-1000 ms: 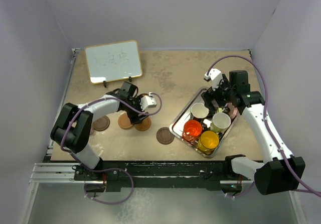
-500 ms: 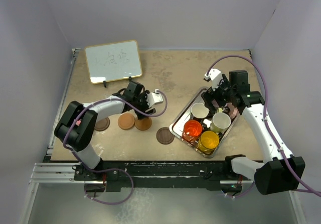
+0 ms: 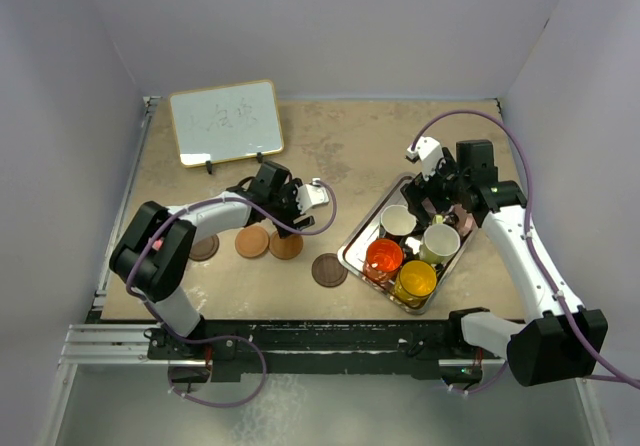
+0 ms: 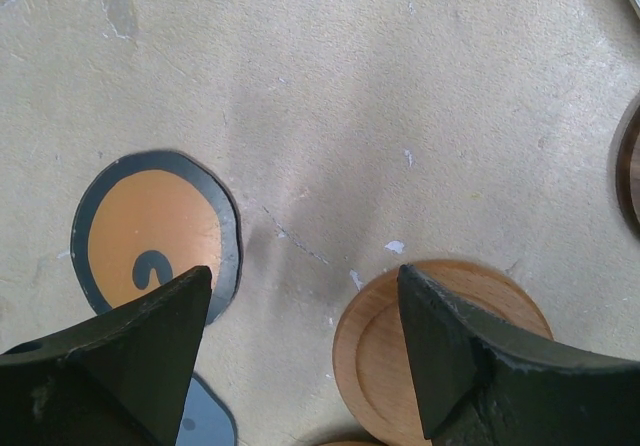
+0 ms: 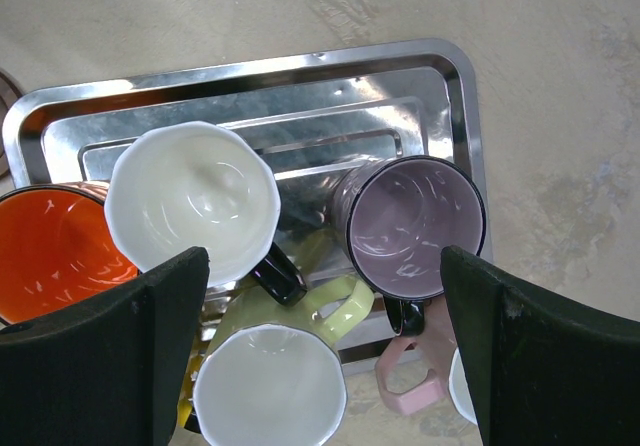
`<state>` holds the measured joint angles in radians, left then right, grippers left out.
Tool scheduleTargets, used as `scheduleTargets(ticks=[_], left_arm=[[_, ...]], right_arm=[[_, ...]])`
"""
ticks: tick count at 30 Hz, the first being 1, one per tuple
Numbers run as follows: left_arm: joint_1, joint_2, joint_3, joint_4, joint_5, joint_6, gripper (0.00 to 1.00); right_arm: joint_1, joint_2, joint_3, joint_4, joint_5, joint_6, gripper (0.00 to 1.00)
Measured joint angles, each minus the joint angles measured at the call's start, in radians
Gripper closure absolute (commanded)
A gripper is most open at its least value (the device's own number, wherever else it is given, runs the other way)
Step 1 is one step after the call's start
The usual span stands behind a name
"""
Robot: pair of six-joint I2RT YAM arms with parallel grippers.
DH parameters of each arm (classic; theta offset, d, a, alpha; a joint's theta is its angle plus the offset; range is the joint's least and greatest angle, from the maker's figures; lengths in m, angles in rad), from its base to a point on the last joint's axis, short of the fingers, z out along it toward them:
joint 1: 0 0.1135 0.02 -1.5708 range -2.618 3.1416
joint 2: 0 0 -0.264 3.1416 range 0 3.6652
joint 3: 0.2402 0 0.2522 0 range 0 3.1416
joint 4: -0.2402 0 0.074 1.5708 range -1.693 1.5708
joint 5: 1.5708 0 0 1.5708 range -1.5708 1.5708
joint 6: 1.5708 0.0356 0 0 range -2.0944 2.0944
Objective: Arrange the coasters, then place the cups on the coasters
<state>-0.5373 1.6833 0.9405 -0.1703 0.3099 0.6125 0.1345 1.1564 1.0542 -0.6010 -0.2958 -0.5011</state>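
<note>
My left gripper (image 4: 303,276) hangs open over bare table, holding nothing. Below it lie an orange coaster with a black rim (image 4: 150,236), a tan coaster (image 4: 440,346) partly under the right finger, and a blue-grey one (image 4: 205,421). In the top view two tan coasters (image 3: 252,242) (image 3: 286,246) sit between two dark brown ones (image 3: 203,246) (image 3: 329,269), just in front of the left gripper (image 3: 292,214). My right gripper (image 5: 325,256) is open above the metal tray (image 5: 300,66) of cups: black (image 5: 190,211), smoky purple (image 5: 415,221), yellow-green (image 5: 270,386), red-orange (image 5: 50,251), yellow (image 3: 415,281) and a pink handle (image 5: 415,386).
A small whiteboard (image 3: 225,121) stands on feet at the back left. The tray (image 3: 355,241) sits at an angle on the right, its corner close to the dark brown coaster. Grey walls close in the table on three sides.
My left gripper has lifted off the tan coasters and drawn back toward the rear, its jaws slightly wider. The right arm and the cups have not moved.
</note>
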Motion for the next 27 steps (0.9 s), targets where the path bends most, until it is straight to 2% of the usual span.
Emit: scheduleTargets(ticks=[12, 21, 27], left_arm=[[0.000, 0.016, 0.025, -0.029, 0.007, 0.026, 0.27], [0.017, -0.103, 0.026, -0.088, 0.057, 0.061, 0.27], [0.022, -0.100, 0.008, -0.105, 0.056, 0.117, 0.27]], right_arm=[[0.000, 0.000, 0.000, 0.000, 0.002, 0.000, 0.00], [0.000, 0.002, 0.000, 0.000, 0.017, -0.004, 0.00], [0.000, 0.002, 0.000, 0.000, 0.017, -0.005, 0.00]])
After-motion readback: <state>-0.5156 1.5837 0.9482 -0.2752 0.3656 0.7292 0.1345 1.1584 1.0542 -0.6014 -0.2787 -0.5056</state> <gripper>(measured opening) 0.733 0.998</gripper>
